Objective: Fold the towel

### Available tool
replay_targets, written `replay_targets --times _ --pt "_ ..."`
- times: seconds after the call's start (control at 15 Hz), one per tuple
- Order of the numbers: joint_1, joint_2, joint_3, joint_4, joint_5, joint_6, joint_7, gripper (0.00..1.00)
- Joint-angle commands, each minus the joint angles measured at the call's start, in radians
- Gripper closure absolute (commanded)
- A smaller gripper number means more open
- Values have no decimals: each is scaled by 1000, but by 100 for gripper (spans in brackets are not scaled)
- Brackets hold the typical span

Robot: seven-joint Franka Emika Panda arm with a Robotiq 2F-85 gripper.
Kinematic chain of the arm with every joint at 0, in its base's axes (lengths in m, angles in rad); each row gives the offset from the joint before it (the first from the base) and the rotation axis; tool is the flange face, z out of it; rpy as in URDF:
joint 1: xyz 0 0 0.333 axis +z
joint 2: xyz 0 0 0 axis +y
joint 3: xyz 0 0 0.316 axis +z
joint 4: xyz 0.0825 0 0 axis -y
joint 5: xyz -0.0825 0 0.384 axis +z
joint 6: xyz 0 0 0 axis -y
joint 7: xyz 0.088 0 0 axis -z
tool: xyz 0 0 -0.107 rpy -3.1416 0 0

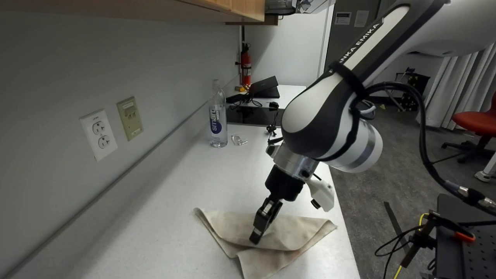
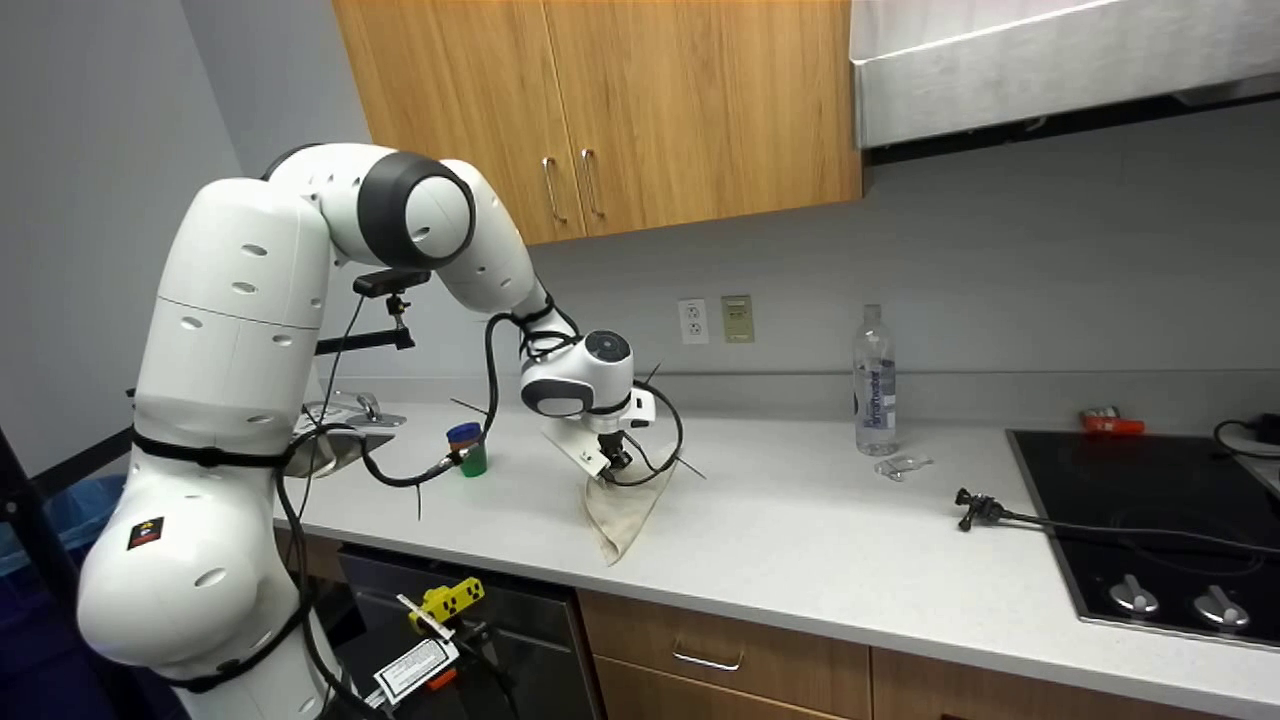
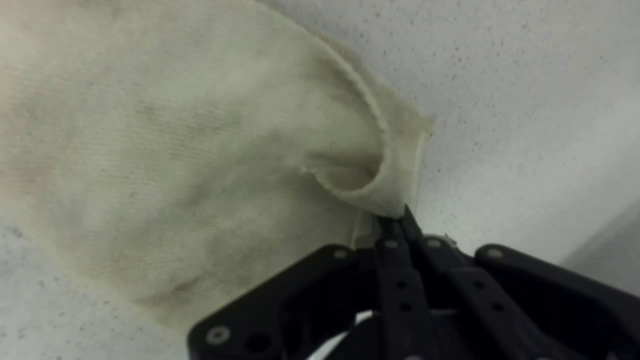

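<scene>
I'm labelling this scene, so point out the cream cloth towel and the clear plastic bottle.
Cream cloth towel (image 1: 288,233), in an exterior view: its upper layer.
Clear plastic bottle (image 2: 876,390), in an exterior view: its label.

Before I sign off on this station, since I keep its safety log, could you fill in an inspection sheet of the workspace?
Surface: pale speckled countertop, no spill seen.
Job's things: towel wrinkled, partly folded over itself, faintly stained.
Clutter: upright water bottle, small clear plastic item beside it, blue and green cup, small black mount.
Grippers: the one gripper is shut, its fingertips pinching the towel's edge.
Cables: thick black cable loops off the robot arm; thin black cable runs from the mount across the cooktop.
Surroundings: wooden cabinets overhead; red fire extinguisher in the background.
</scene>
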Motion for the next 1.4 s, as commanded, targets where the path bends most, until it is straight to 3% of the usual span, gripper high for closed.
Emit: replay_targets --times 0.0,0.07,0.13,0.27,0.8,0.93,1.33 --pt "12 -15 -4 -57 -27 -1 -15 100" --pt "15 -15 -6 -66 -33 -4 -9 100" --pt "17 -16 -7 -74 -39 -11 -7 73" --pt "18 -21 -4 -85 -48 -13 -9 67" --pt "18 -76 21 -107 -53 -19 -19 5" --pt "16 -74 21 -108 -50 -22 -26 0" --pt "16 -40 12 -116 -54 -32 -43 0"
